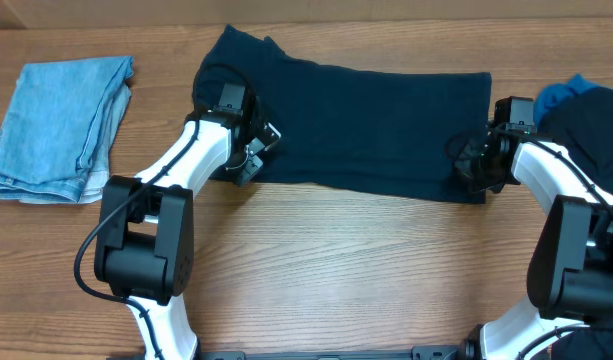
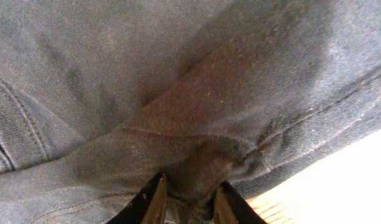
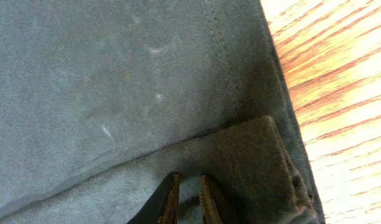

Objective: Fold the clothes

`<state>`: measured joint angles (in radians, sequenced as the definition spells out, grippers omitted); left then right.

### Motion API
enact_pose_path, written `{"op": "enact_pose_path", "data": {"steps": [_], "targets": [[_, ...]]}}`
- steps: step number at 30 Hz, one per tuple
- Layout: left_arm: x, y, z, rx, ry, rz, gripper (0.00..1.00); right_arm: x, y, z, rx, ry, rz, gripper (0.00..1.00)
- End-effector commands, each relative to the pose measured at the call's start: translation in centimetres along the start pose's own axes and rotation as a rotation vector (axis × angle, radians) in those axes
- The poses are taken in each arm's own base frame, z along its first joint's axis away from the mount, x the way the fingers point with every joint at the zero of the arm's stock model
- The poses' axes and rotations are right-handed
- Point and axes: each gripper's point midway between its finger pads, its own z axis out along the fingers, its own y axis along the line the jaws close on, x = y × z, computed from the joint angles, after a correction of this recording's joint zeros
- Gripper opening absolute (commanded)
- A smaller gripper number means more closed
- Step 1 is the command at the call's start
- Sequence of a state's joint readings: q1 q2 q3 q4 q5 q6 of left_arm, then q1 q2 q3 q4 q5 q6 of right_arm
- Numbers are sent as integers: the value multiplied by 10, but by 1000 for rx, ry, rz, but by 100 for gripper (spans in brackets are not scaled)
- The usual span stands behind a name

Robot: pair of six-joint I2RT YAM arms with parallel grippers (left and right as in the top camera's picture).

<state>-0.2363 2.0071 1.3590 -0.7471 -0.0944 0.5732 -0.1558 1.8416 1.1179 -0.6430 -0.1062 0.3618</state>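
As it lies flat, clothes (image 1: 366, 130), lengthwise left-right

Dark navy on the clothes (image 1: 376, 130), near-black, plain, no print at all. The denim piece (image 1: 61, 125) is light blue, faded paler along its edges. The bench (image 1: 366, 270) shows warm brown, streaky wood grain. The arms (image 1: 191, 155) are white with black joints. There's a bright blue cloth (image 1: 566, 95) too.

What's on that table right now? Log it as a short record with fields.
garment: dark shirt, laid out wide on the table
left gripper: at the shirt's near left edge, closing on bunched cloth
right gripper: at the near right corner, fingers narrow, grip unclear
aside: folded denim far left; more clothes far right
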Motion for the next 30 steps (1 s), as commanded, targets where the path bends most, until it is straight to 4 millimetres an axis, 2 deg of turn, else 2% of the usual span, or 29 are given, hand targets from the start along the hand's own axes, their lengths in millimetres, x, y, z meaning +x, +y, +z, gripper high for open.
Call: {"op": "enact_pose_path", "data": {"steps": [1,2,6,12,14,18,19,20,21,23,25,26,28,30], "targets": [[3,-2,7,-7,25,15,15,0,-2,2,12,-2,-3,16],[0,0,5,-13,15,6,5,0,-2,2,12,-2,-3,17],[-22,17,-16,-51,-42,-28,4,0,-2,2,12,-2,-3,17],[-55,62,-52,-215,-120,-47,4,-5,0,2,3,-20,-5,17],[-65,67,-54,-236,-159,-29,4,-8,1,1,-3,-32,-7,17],[-86,65,-56,-205,-257,-25,4,-12,4,1,-16,-50,-10,17],[-90,66,-55,-204,-277,-25,10,-14,5,1,-19,-56,-11,17],[-95,66,-55,-200,-296,-23,21,-15,5,1,-21,-60,-16,18],[-97,66,-54,-198,-305,-23,24,-16,8,0,-32,-61,-40,20],[-99,67,-55,-203,-315,-29,45,-25,20,-8,-73,-74,-116,28],[-101,74,-57,-228,-329,-90,58,-32,28,-16,-100,-89,-150,33],[-102,78,-59,-240,-339,-154,61,-36,31,-21,-105,-97,-167,35],[-100,81,-66,-231,-342,-270,60,-39,38,-32,-118,-84,-201,37],[-91,76,-75,-193,-306,-370,50,-40,41,-48,-108,-56,-196,37]]}}
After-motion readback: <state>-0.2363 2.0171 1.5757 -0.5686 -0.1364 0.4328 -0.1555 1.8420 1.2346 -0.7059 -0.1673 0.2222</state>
